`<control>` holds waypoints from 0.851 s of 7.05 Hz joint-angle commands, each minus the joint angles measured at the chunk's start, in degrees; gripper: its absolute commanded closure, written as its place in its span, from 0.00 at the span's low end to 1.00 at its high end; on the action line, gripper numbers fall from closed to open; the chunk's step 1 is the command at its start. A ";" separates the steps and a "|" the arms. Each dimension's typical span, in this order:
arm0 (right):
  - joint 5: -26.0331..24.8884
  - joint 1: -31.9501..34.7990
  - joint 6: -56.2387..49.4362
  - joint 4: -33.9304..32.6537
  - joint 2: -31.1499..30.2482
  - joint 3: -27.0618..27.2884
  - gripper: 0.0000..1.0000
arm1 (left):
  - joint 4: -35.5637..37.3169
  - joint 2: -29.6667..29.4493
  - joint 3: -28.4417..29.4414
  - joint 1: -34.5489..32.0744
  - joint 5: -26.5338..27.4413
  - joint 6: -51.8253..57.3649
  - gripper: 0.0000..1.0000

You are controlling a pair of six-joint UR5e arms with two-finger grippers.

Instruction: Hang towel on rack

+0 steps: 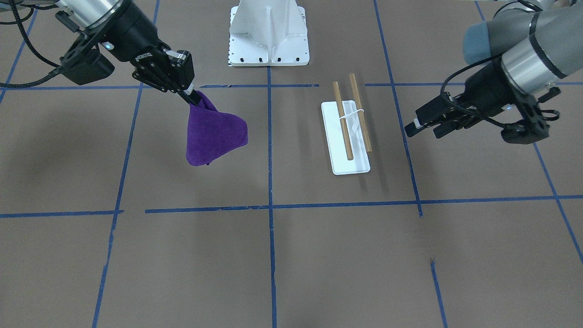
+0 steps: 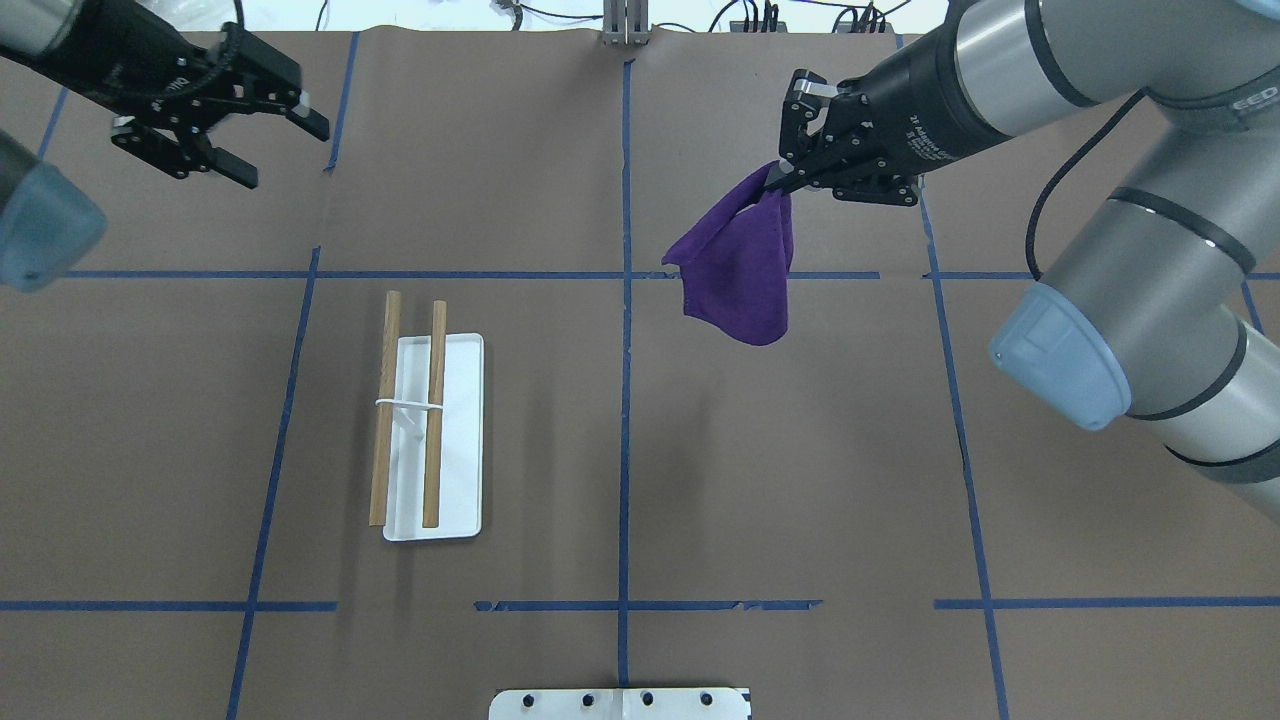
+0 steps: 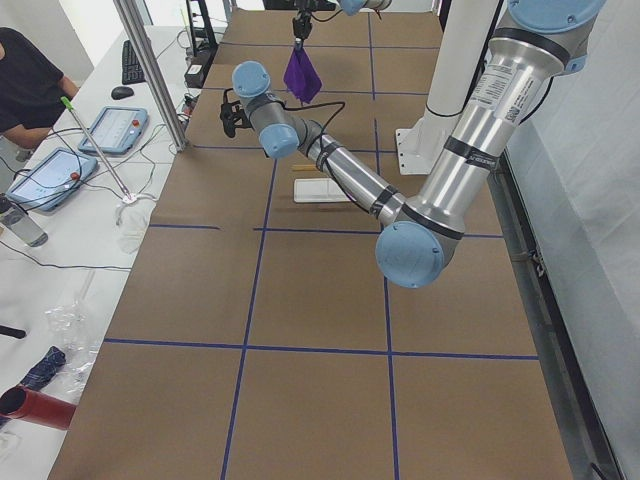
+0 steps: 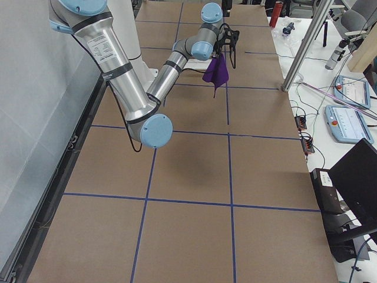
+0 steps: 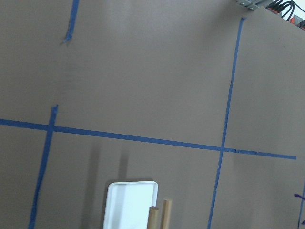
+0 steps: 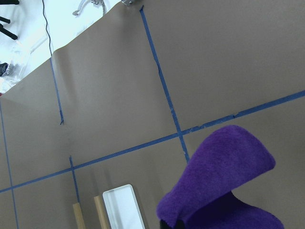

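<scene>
The purple towel (image 2: 738, 268) hangs in the air from my right gripper (image 2: 778, 180), which is shut on its top corner. It also shows in the front view (image 1: 214, 132) under that gripper (image 1: 190, 98), and in the right wrist view (image 6: 224, 186). The rack (image 2: 408, 405) has two wooden rods over a white base and stands on the table well to the left of the towel; it also shows in the front view (image 1: 353, 119). My left gripper (image 2: 240, 140) is open and empty, beyond the rack near the far left; it also shows in the front view (image 1: 426, 130).
The brown table cover carries a grid of blue tape lines (image 2: 624, 400). The robot's white base (image 1: 268, 34) stands at the table's edge. Operator desks with tablets (image 3: 60, 160) lie beyond the far side.
</scene>
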 commanded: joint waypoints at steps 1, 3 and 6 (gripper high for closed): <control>-2.65 -2.97 1.88 0.01 0.39 1.54 1.00 | -10.73 -2.85 0.43 8.72 9.48 -10.79 0.05; -3.80 -4.39 3.46 0.01 0.92 2.16 1.00 | -14.90 -4.88 1.74 13.33 15.34 -22.67 0.05; -4.15 -4.74 5.56 0.09 3.02 2.08 1.00 | -28.15 -5.42 4.91 14.82 15.35 -41.38 0.05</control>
